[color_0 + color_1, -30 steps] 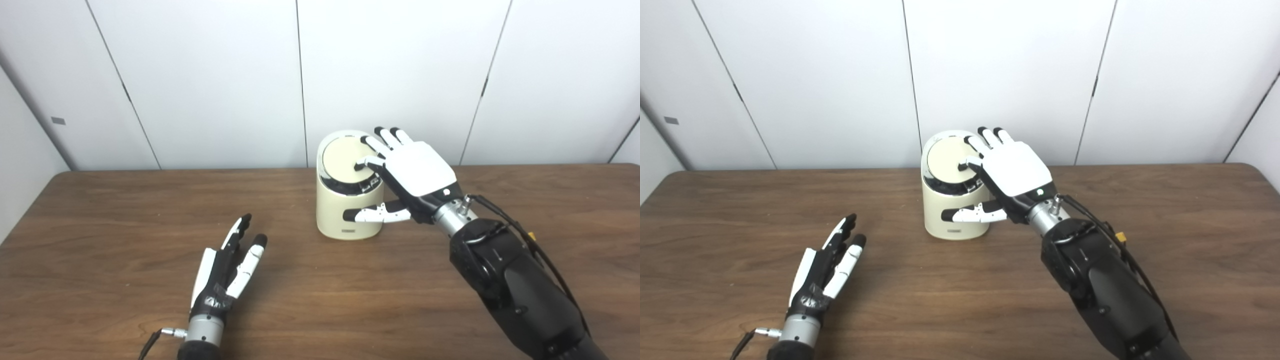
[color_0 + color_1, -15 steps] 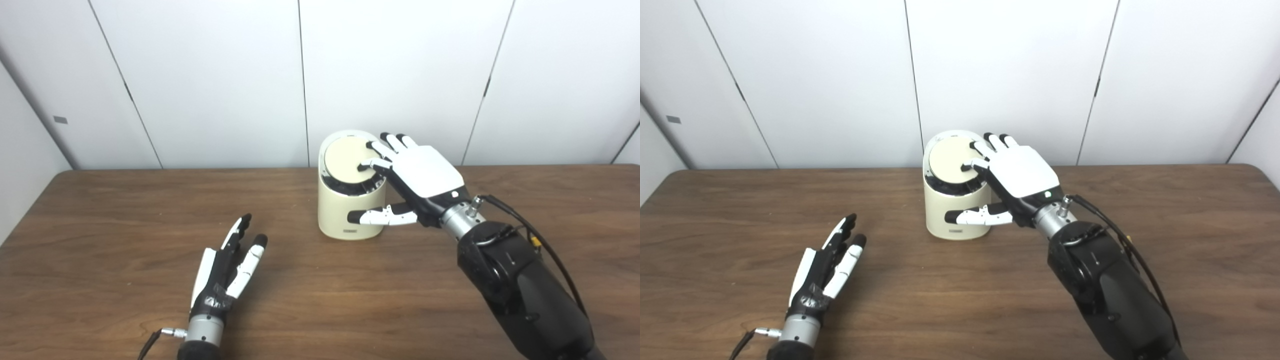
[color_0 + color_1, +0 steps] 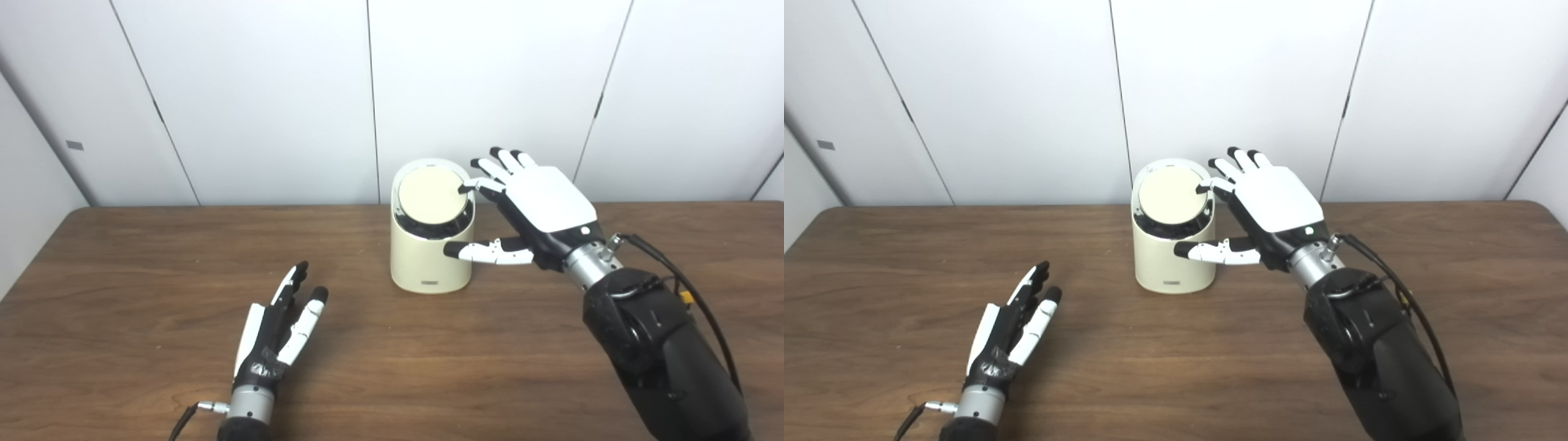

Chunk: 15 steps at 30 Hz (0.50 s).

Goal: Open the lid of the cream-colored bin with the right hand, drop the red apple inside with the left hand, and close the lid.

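Cream-colored bin (image 3: 431, 263) stands at the table's (image 3: 122, 257) far middle, near the wall, its round lid (image 3: 429, 195) tilted toward us with a glossy black band showing under the near edge. Right hand (image 3: 539, 208) sits at the bin's three o'clock, fingers spread and grasping nothing, one fingertip (image 3: 463, 189) at the lid's rim, thumb reaching across the bin's side. Left hand (image 3: 275, 327), down at seven o'clock, hangs open above the wood, well apart. No apple visible.
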Tool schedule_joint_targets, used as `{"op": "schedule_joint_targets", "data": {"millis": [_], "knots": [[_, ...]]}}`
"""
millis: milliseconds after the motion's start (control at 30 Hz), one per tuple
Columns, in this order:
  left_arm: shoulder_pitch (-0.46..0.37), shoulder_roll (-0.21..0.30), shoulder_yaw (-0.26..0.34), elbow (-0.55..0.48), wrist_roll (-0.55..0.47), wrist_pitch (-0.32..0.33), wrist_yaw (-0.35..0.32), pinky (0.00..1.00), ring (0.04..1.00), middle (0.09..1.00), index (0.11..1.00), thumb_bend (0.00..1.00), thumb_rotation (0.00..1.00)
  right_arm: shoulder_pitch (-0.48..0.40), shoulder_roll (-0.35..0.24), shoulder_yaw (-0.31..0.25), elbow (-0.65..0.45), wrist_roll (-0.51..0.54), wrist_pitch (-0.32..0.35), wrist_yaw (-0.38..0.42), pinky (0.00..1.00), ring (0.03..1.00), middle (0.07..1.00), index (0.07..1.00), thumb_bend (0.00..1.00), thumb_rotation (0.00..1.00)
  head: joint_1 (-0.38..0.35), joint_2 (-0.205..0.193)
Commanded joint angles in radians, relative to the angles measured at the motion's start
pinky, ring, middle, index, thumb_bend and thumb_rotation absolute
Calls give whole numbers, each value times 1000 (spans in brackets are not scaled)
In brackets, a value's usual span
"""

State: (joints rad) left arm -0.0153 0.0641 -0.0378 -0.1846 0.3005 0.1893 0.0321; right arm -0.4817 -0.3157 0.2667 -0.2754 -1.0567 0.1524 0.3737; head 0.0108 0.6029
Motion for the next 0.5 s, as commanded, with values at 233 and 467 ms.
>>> {"op": "schedule_joint_targets", "data": {"millis": [233, 467], "knots": [[-20, 11, 25, -40, -53, -26, -4, 937, 964, 957, 973, 566, 877, 103, 4, -180, -44, 232, 90, -8, 981, 1000, 948, 876, 539, 979, -7, -1], [21, 15, 38, -55, -118, -58, -22, 907, 950, 958, 975, 536, 870, 232, 24, -308, -8, 491, 103, -63, 847, 913, 924, 896, 515, 1000, -12, 0]]}}
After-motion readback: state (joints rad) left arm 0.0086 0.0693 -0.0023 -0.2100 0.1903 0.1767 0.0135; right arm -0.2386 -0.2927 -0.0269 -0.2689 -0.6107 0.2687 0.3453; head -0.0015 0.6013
